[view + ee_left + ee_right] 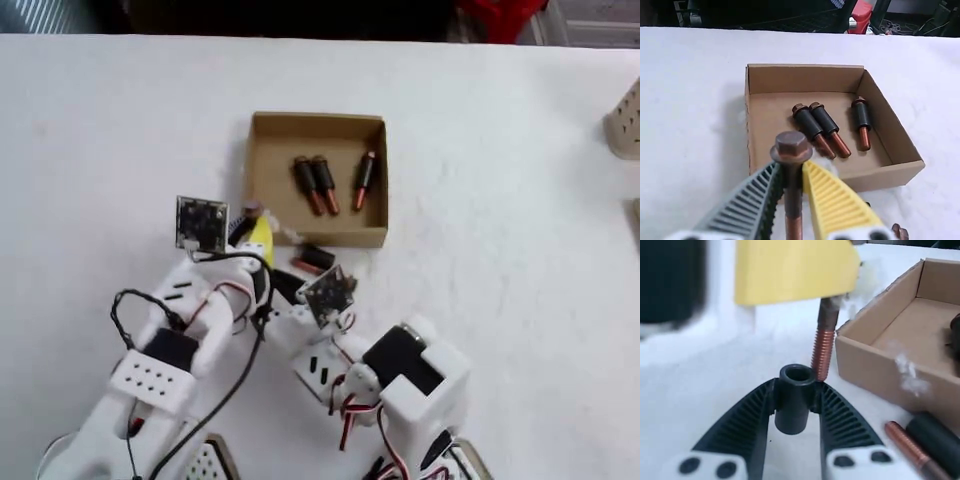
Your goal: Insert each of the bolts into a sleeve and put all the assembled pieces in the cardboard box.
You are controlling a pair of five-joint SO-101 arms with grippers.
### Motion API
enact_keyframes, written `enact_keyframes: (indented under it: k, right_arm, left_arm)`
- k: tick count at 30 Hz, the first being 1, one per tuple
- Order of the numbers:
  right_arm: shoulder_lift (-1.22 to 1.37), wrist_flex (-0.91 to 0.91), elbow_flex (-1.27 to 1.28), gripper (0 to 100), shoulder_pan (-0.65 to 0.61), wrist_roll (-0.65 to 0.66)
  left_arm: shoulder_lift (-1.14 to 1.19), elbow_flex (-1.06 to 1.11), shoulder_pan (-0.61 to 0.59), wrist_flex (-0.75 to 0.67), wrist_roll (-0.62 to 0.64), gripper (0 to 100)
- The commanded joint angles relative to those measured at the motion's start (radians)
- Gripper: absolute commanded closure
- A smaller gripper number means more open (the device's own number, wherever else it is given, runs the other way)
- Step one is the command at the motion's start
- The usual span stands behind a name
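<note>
- We count five bolts and five sleeves in all: three pairs are already joined, and two bolts and two sleeves are apart
- Three assembled pieces point(826, 122) lie inside the cardboard box point(320, 125); two are side by side and touching, and the third lies apart from them, nearer one side wall
- A loose bolt and a loose sleeve lie side by side on the white surface point(500, 250), just outside the box's near wall
- The left arm's fingers point(830, 200), one grey and one yellow, are closed on the other loose bolt point(791, 149), gripping its shank just under the hexagonal head
- The right arm's fingers point(740, 430), both black, are clamped around the other loose sleeve point(794, 410), which stands upright with its open end up
- In the right wrist view we see the held bolt's threaded end pointing down, just beside the sleeve's rim and not inside the hole; we cannot tell whether the two touch
- Both arms meet close to the box's near left corner
</note>
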Motion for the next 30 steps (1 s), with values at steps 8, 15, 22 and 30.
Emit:
enact_keyframes:
  k: [8, 15, 22, 30]
  right_arm:
    - [-0.007, -0.001, -0.021, 98.2, 0.012, -0.003]
    - [-0.007, -0.001, -0.021, 98.2, 0.012, -0.003]
    - [-0.007, -0.001, -0.021, 98.2, 0.012, -0.003]
    - [-0.007, -0.001, -0.021, 98.2, 0.012, -0.003]
  left_arm:
    - [-0.021, -0.132, 0.013, 0.150, -0.008, 98]
    - [-0.021, -0.114, 0.012, 0.149, -0.011, 98]
    - [-0.140, -0.123, 0.008, 0.155, -0.003, 98]
    - [-0.302, -0.080, 0.021, 0.261, 0.038, 98]
